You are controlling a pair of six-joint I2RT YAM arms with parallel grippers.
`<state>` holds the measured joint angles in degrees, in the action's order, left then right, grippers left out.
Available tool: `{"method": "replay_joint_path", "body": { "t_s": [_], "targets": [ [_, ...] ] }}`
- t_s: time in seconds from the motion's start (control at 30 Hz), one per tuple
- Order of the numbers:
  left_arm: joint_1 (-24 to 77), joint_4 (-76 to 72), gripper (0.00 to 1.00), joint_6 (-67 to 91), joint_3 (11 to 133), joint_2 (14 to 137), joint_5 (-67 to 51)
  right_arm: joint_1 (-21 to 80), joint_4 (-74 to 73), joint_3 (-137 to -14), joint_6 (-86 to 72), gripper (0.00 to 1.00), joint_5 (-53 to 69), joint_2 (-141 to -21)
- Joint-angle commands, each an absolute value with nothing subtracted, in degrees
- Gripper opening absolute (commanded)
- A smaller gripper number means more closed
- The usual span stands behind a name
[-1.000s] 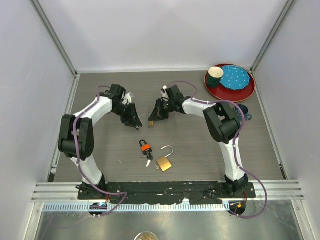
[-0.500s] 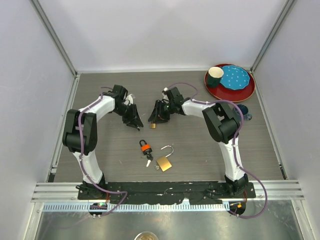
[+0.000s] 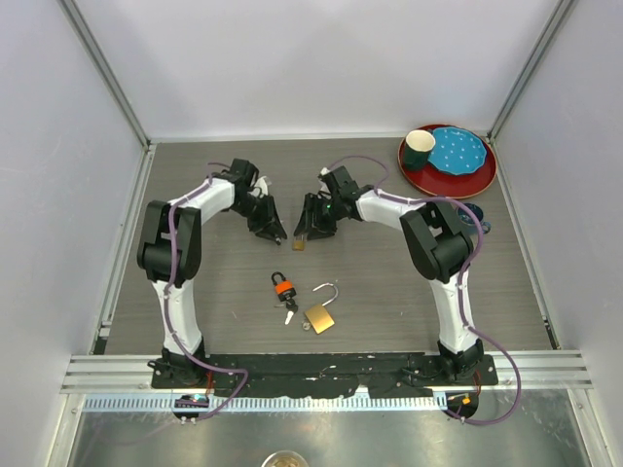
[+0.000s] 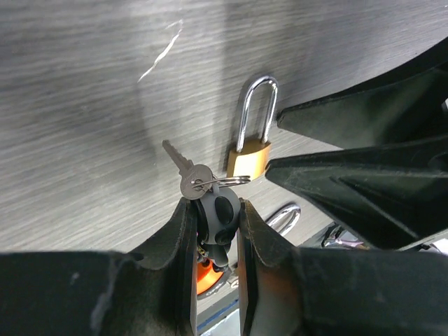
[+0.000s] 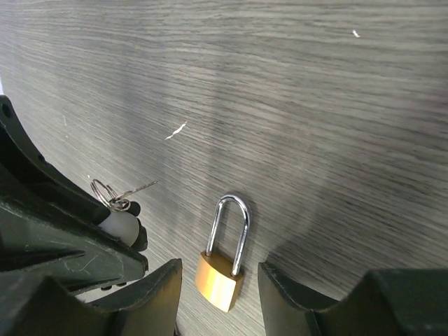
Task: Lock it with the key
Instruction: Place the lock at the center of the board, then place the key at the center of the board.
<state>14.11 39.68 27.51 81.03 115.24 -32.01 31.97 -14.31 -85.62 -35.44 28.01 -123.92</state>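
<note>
Brass padlock [image 5: 221,278], shackle shut, flat on table [image 5: 315,105] between right gripper's [image 5: 218,280] parted jaws. Grey-headed key [image 4: 218,218] clamped in left gripper [image 4: 213,206] jaws.

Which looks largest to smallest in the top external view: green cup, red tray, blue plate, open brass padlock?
1. red tray
2. blue plate
3. green cup and open brass padlock: they look about alike, so they are left unranked.

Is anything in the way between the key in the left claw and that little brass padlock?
Nothing visible. The key, pinched in the left gripper, sits close beside the padlock, which lies on the table between the right gripper's open fingers.
</note>
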Motion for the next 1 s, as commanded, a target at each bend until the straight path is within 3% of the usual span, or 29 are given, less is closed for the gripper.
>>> {"method": "replay_joint_path", "body": {
  "t_s": [0.0, 0.17, 0.37, 0.67, 0.97],
  "targets": [
    [15.47, 39.11, 0.02, 27.25, 85.59, 117.5, -31.64, 31.99, -18.02, -87.1, -32.34, 0.54, 23.12, -121.11],
    [16.35, 39.73, 0.07, 26.1, 86.75, 119.62, -30.5, 31.99, -19.42, -88.15, -31.82, 0.54, 22.68, -119.36],
    [17.05, 40.78, 0.37, 25.84, 87.19, 119.88, -26.99, 31.99, -22.41, -87.28, -28.66, 0.63, 19.87, -114.97],
    [17.05, 41.66, 0.65, 25.05, 86.23, 114.7, -21.45, 31.99, -23.91, -80.42, -25.75, 0.74, 18.54, -107.23],
    [16.35, 34.47, 0.77, 28.91, 80.95, 104.34, -25.04, 31.99, -24.87, -79.45, -25.31, 0.81, 18.72, -103.63]
  ]
}}
